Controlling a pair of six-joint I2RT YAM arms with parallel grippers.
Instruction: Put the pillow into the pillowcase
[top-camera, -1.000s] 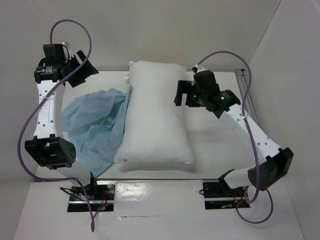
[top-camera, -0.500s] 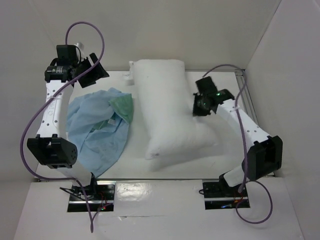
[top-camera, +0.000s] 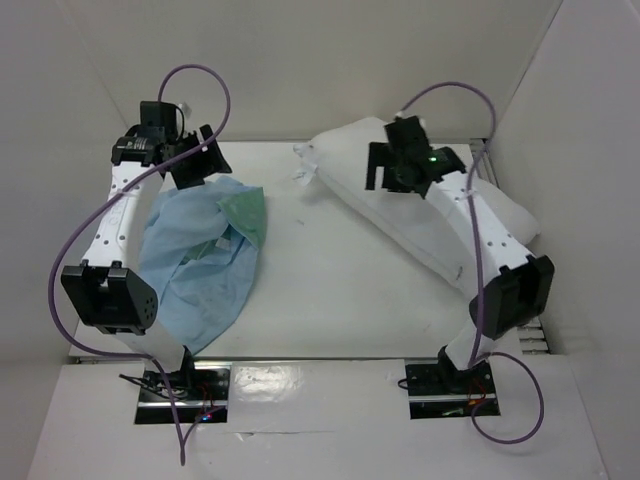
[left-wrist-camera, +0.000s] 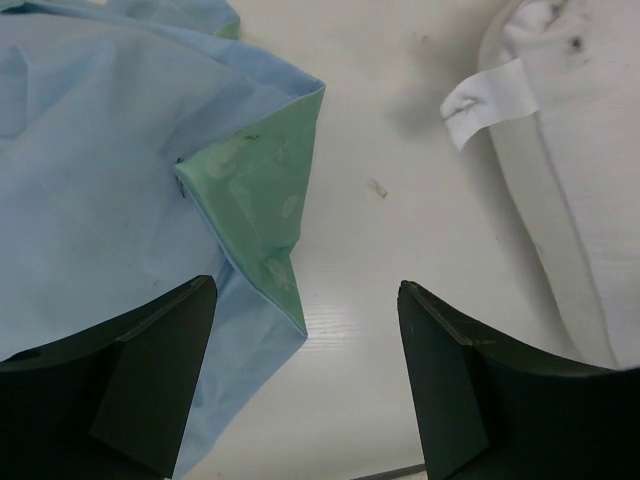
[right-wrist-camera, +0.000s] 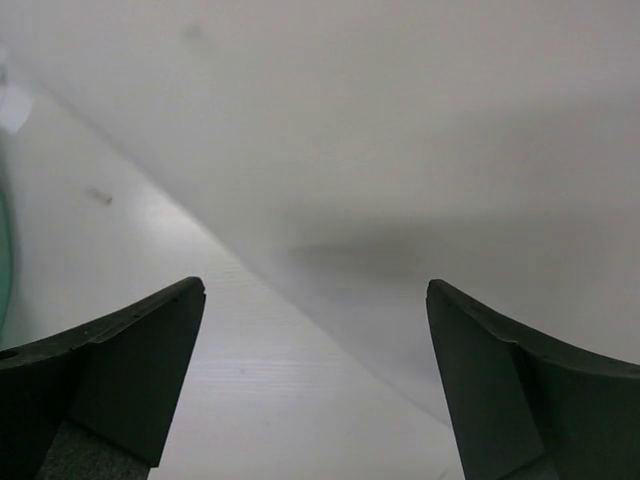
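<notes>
Table (top-camera: 330, 290): white, carries 2 things.
Left side: pillowcase (top-camera: 190, 260), crumpled, blue with a green fold.
Right side: pillow (top-camera: 420, 225), lying diagonally.

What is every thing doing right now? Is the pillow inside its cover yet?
pillow: bare, outside its cover, lying slantwise at the far right of the table.
pillowcase: limp and crumpled on the left, one corner folded over showing green, apart from the pillow.
left end effector: open, holding nothing, above the folded green corner.
right end effector: open, holding nothing, above the pillow.
</notes>
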